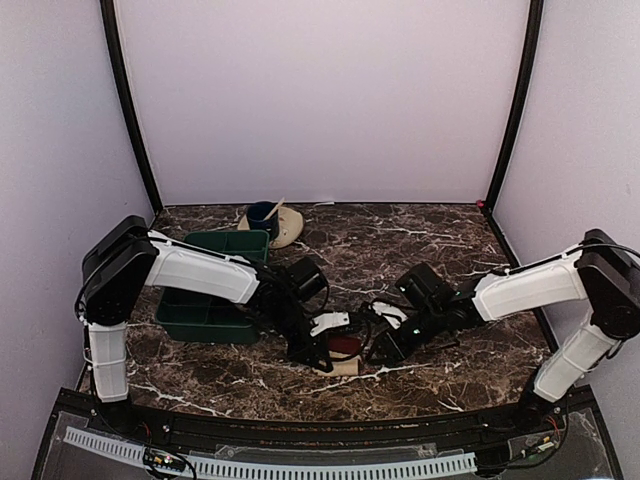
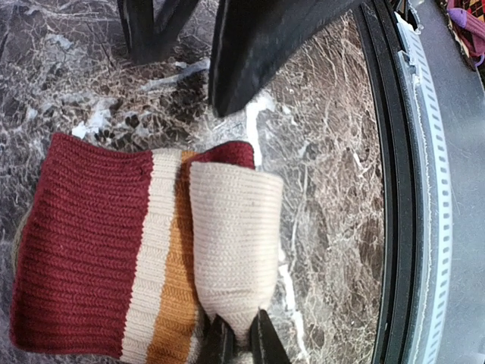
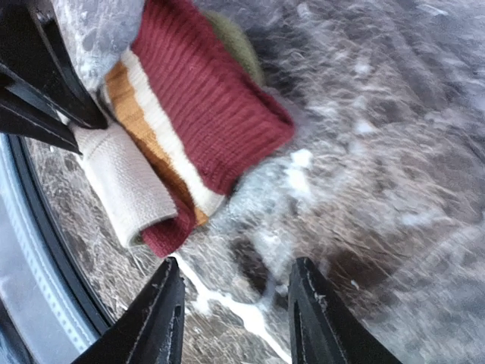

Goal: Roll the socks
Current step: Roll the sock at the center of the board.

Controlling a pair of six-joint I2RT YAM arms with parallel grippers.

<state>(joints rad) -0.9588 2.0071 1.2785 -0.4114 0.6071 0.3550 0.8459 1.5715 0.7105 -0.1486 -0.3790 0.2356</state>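
Note:
The socks [image 1: 345, 355] lie partly rolled on the marble table, near its front edge, between the two grippers. In the left wrist view they show a dark red patch [image 2: 79, 243], white and orange stripes, and a beige rolled fold [image 2: 236, 235]. My left gripper [image 2: 241, 345] is shut on the end of that beige fold. In the right wrist view the socks [image 3: 189, 121] lie ahead and to the left. My right gripper [image 3: 235, 315] is open and empty, just beside the socks and apart from them.
A green bin [image 1: 215, 290] stands at the left behind the left arm. A beige saucer [image 1: 288, 228] with a blue cup [image 1: 262, 215] sits at the back. The table's black front rim [image 2: 394, 189] runs close to the socks.

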